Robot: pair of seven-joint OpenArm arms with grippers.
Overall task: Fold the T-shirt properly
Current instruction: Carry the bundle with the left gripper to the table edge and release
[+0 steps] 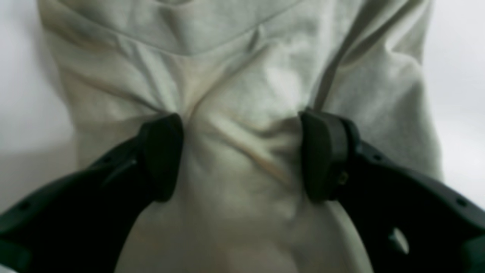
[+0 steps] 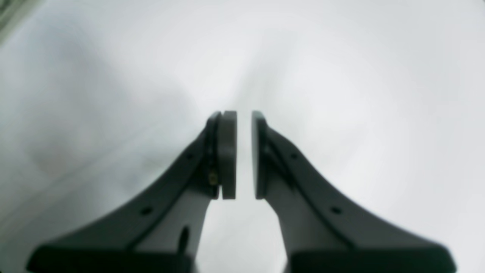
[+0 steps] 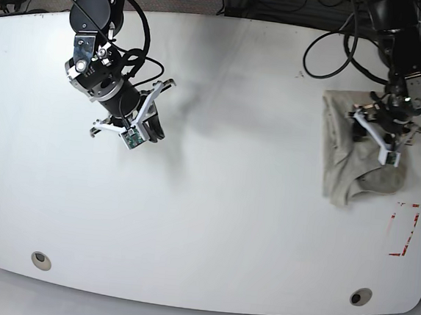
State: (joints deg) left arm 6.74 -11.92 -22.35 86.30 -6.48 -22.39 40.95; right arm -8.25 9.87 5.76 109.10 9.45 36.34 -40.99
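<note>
On the table's edge, the left tool grips the bunched T-shirt, part open; the right tool nearly closed, empty.

My right gripper hangs over bare white surface. Dark fingers stand upright and parallel, nearly together, a thin slit of white between them. Nothing pinched. Background blurred, faint grey shadow at left.
</note>
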